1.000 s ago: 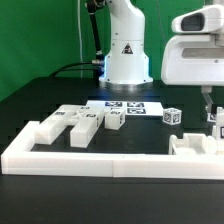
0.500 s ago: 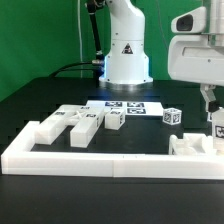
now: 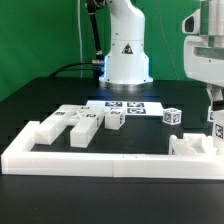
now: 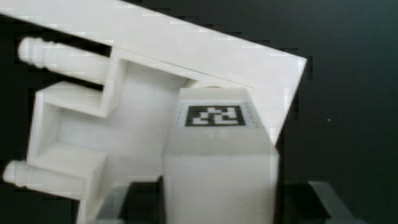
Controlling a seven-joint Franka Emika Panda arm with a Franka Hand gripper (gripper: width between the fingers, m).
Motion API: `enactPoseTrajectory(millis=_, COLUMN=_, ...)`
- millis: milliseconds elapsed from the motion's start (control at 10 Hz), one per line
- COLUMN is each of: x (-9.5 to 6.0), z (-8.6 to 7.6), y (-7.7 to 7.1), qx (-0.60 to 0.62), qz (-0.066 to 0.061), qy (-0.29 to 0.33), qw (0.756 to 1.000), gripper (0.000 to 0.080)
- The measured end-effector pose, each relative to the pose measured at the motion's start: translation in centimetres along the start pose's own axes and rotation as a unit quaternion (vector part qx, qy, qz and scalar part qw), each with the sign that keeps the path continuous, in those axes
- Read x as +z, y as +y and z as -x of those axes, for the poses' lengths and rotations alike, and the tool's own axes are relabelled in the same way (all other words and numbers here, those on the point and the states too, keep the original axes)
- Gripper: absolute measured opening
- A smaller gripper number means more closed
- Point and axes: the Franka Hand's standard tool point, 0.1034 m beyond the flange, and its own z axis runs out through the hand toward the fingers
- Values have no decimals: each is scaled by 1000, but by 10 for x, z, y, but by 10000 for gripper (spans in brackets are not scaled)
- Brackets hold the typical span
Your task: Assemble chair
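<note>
My gripper (image 3: 214, 110) hangs at the exterior view's far right, shut on a white chair bar (image 3: 216, 124) that carries a square tag. In the wrist view the bar (image 4: 217, 150) runs out from between my dark fingers (image 4: 146, 200), its tag facing the camera. Just beyond it lies a larger white chair part (image 4: 107, 110) with round pegs on its side; this shows in the exterior view as a blocky piece (image 3: 190, 146) below the gripper. Whether the bar touches it I cannot tell. More tagged chair parts (image 3: 75, 125) lie at the exterior view's left.
A long low white rail (image 3: 100, 160) borders the front. The marker board (image 3: 125, 106) lies before the robot base (image 3: 127, 50). A small tagged cube (image 3: 172, 116) sits to the right of it. A green curtain hangs behind.
The gripper has turned in place with the bar still in its grip. The parts on the table have not moved.
</note>
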Motion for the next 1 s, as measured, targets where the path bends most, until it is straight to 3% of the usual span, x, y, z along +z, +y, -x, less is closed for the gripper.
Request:
enactPoseTrajectory(millis=200, x=1, z=3, y=0, qx=111, qz=0, qy=-9, qw=994, gripper=287)
enactPoseTrajectory(millis=400, x=1, z=3, y=0, qx=111, qz=-1, qy=-9, qw=994, gripper=287)
enactPoseTrajectory(millis=500, x=0, z=3, y=-1, qx=88, qz=-1, qy=-9, qw=996, gripper=346)
enactPoseTrajectory(millis=600, x=0, z=4, y=-1, qx=66, qz=-2, qy=-9, qw=998, gripper=528)
enactPoseTrajectory(millis=700, x=0, z=5, y=-1, qx=5, qz=-2, qy=-8, qw=1000, gripper=611)
enactPoseTrajectory(millis=1000, x=2, z=10, y=-1, qx=-175, qz=-3, qy=-8, qw=985, gripper=648)
